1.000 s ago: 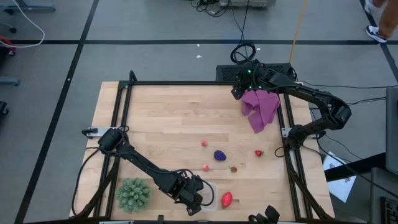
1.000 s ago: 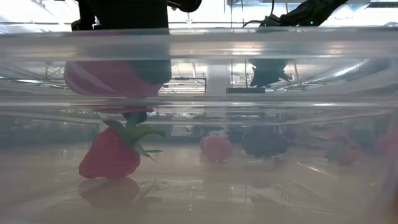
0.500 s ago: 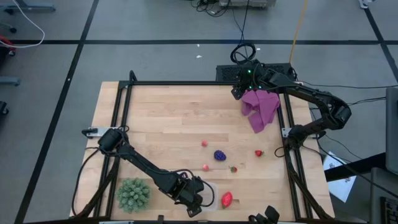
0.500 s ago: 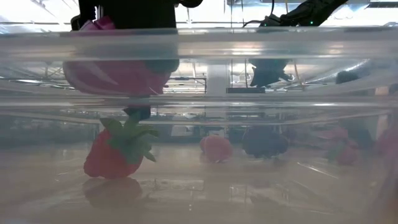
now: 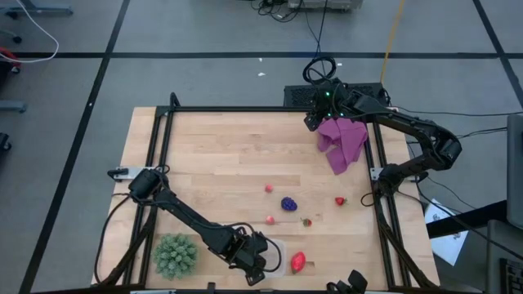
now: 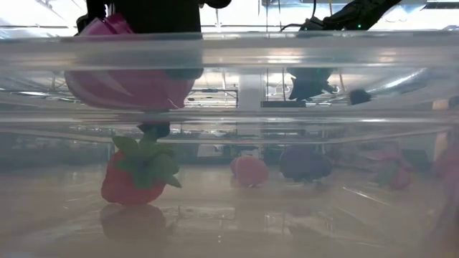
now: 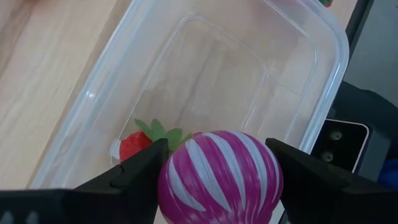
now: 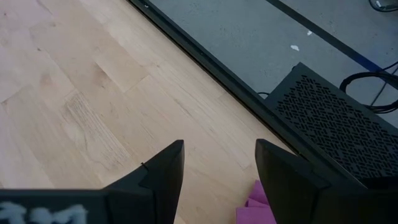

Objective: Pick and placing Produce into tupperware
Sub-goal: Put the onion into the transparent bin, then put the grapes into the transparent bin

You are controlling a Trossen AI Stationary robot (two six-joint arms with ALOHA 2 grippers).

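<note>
My left gripper (image 5: 260, 261) is shut on a magenta ball with white stripes (image 7: 221, 177), over the clear tupperware (image 5: 276, 253) near the table's front edge. A red strawberry (image 7: 138, 144) lies on the box floor, below the ball (image 6: 125, 82). Outside the box lie another strawberry (image 5: 298, 261), a dark grape bunch (image 5: 288, 203) and small red and pink pieces (image 5: 270, 220). My right gripper (image 5: 310, 122) hangs open at the far edge beside the purple cloth (image 5: 341, 140), with nothing between its fingers (image 8: 165, 171). My left gripper pinches the magenta ball between its two fingers, one on each of two opposite sides (image 7: 171, 168). The fingers slant down from above. The ball hangs clear of the box floor at about rim height (image 6: 129, 89), above the strawberry (image 6: 140, 172).
A spiky green ball (image 5: 175, 255) sits at the front left, close to the left arm. A black frame (image 5: 245, 109) runs round the wooden table. Open wood lies in the table's middle and far left.
In the low view the strawberry inside the tupperware has shifted a little sideways and turned its leaves more toward the camera. The held ball has tipped slightly upward, and its top now shows above the box rim. Neither gripper has travelled.
</note>
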